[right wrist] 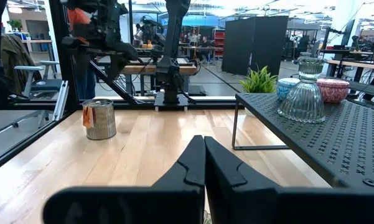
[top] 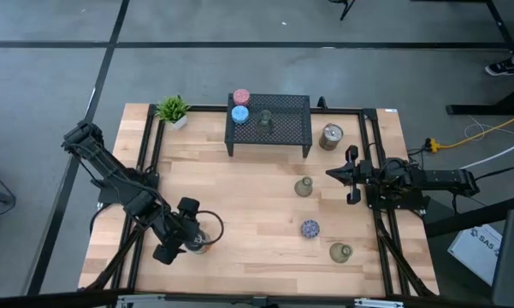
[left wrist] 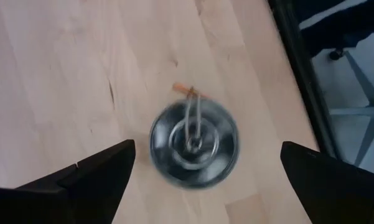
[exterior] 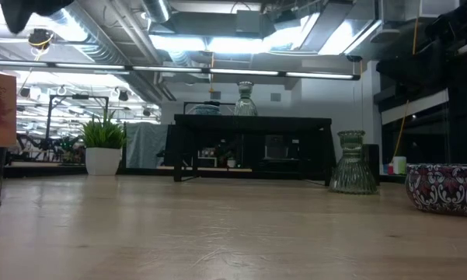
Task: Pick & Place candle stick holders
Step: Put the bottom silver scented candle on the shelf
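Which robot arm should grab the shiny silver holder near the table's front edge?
The left one, probably. Its hand hangs open right above the silver holder, a finger on each side. The right hand waits shut, far across the table.

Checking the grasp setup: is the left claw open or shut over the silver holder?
Open. In the left wrist view, the left claw has its fingers spread wide either side of the silver holder, not touching it.

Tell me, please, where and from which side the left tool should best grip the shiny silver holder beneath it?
Probably from straight above, across its round outer wall: the silver holder stands upright, and the left tool is open, with a finger on either side of it.
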Motion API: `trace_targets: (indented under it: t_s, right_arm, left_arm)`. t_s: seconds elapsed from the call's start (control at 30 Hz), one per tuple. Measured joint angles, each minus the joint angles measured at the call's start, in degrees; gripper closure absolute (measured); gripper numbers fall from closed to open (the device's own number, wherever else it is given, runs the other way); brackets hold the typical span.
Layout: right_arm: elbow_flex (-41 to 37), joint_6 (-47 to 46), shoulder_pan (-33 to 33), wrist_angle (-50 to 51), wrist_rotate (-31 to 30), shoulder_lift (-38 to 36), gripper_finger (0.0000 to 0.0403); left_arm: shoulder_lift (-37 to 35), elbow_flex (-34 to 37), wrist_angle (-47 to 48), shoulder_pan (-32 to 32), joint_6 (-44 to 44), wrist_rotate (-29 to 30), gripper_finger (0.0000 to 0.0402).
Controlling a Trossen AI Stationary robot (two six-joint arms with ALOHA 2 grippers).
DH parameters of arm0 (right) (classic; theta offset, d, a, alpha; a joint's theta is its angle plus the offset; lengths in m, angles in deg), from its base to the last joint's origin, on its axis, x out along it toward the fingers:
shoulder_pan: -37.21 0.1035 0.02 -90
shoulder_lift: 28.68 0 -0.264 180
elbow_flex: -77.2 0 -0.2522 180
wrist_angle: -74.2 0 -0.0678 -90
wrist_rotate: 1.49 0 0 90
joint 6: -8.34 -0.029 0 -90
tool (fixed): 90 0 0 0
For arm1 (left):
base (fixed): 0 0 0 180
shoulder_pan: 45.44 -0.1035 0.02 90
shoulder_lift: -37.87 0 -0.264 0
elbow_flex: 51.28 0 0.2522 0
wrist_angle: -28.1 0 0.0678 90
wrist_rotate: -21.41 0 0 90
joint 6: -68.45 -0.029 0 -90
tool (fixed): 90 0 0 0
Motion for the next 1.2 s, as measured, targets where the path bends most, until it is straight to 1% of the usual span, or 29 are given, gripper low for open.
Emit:
trace_targets:
  t_s: [0.1,0.2,0.47,0.73,1.2]
  right_arm:
    - [0.01,0.01,-0.01,0.0,0.02,0.0,0.0402]
    - [0.0,0.01,0.0,-0.01,0.0,0.0,0.0402]
    - [0.0,0.0,0.0,-0.01,0.01,0.0,0.0402]
    - [0.01,0.01,-0.01,-0.01,0.01,0.0,0.0402]
    - [-0.01,-0.01,0.01,-0.02,0.0,0.0,0.0402]
  left_arm:
    - [-1.49,1.9,-0.25,-0.24,1.79,-0.32,0.0001]
    - [-1.99,2.32,-0.13,-0.69,1.96,-0.26,0.0001]
    - [-2.81,2.32,-0.2,-0.79,1.35,4.58,0.0002]
    - [-2.27,2.32,-0.48,-0.79,4.27,4.39,0.0002]
    - [-0.69,2.32,0.04,-1.18,4.27,3.78,0.0002]
